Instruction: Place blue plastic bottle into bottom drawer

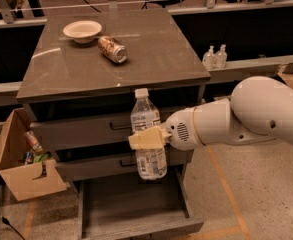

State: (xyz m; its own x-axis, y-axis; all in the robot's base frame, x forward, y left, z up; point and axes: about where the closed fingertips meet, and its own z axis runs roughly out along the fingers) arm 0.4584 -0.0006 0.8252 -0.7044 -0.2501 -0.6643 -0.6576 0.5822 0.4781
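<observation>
Cabinet [151,64]: grey-brown, flat top, three drawers. The two upper drawers [81,132] are closed.
Arm [266,111]: white, comes in from the right at drawer height and points left across the cabinet front.
Bottom drawer [131,211]: pulled out toward the camera, inside visible, nothing lying in it.
Cardboard box [28,181]: on the floor left of the cabinet, flaps open, some small items inside, can't tell what.
Blue plastic bottle [145,118]: upright, white cap up, held off the ground in front of the upper drawers. Its cap sits just under the cabinet top's edge and its base hangs over the open bottom drawer without touching it.
Gripper [147,138]: clamped on the bottle's mid-section. One tan finger [142,139] lies across the label facing the camera; the other is hidden behind the bottle.
Bowl [82,30]: pale, at the back left of the top.
Can [112,49]: dented, on its side just beside the bowl.
Two pump bottles [214,57]: on the ledge behind the cabinet, to its right, side by side.
</observation>
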